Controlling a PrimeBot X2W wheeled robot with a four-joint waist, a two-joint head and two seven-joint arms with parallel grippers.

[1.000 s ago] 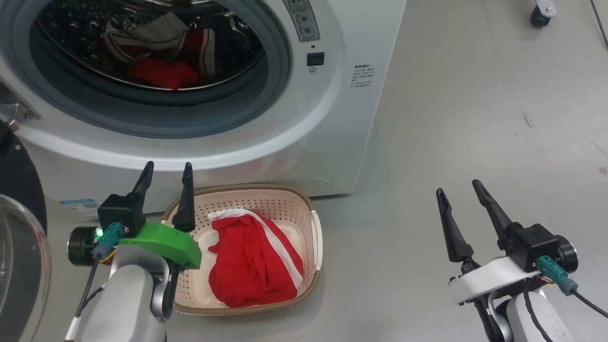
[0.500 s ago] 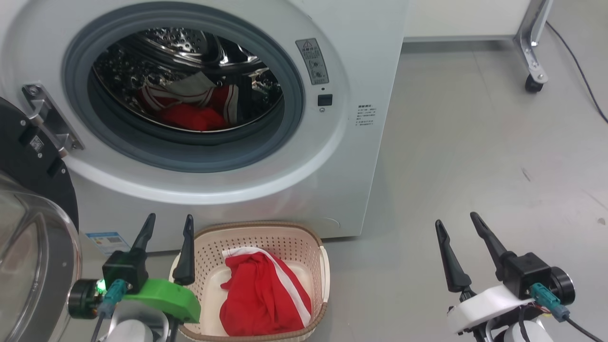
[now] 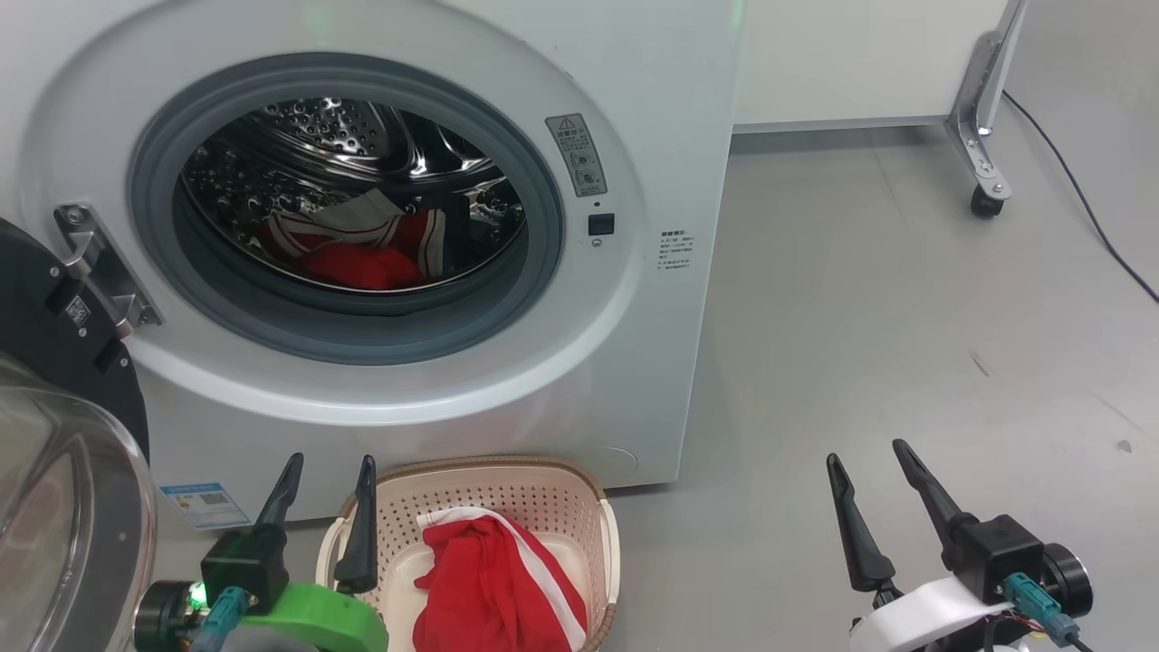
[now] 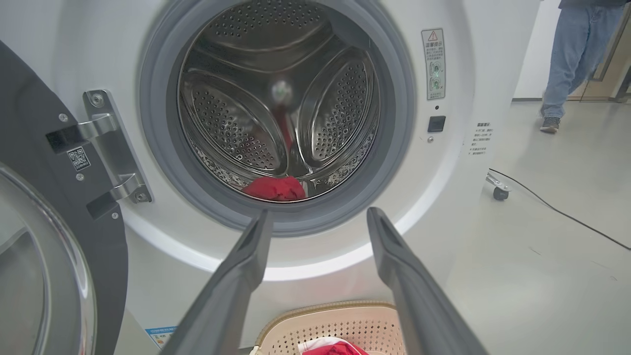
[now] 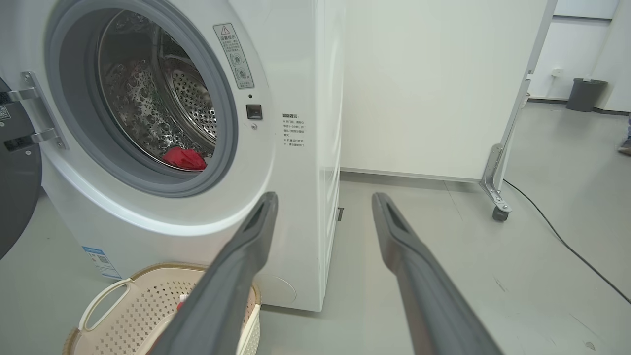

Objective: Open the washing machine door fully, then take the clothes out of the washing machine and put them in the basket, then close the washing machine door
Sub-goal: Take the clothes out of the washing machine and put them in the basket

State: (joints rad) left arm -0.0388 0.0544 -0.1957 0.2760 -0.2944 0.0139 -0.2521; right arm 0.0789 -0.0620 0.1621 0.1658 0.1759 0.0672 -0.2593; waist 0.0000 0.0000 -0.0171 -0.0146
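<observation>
A narrow grey label (image 4: 433,64) is sitting on the front of the big white front-loading washing machine (image 3: 634,362), just right of the drum opening. It is showing a red warning triangle with an exclamation mark at its top, then small characters and two round pictograms, none coming out legibly. Below and to the right of it, a block of small dark print (image 5: 293,130) is running in short lines, too fine to read. A blue sticker (image 3: 204,504) at the lower front corner is carrying a square code. A small white code sticker (image 4: 79,159) is sitting on the round black-rimmed washing machine door (image 3: 45,353).
</observation>
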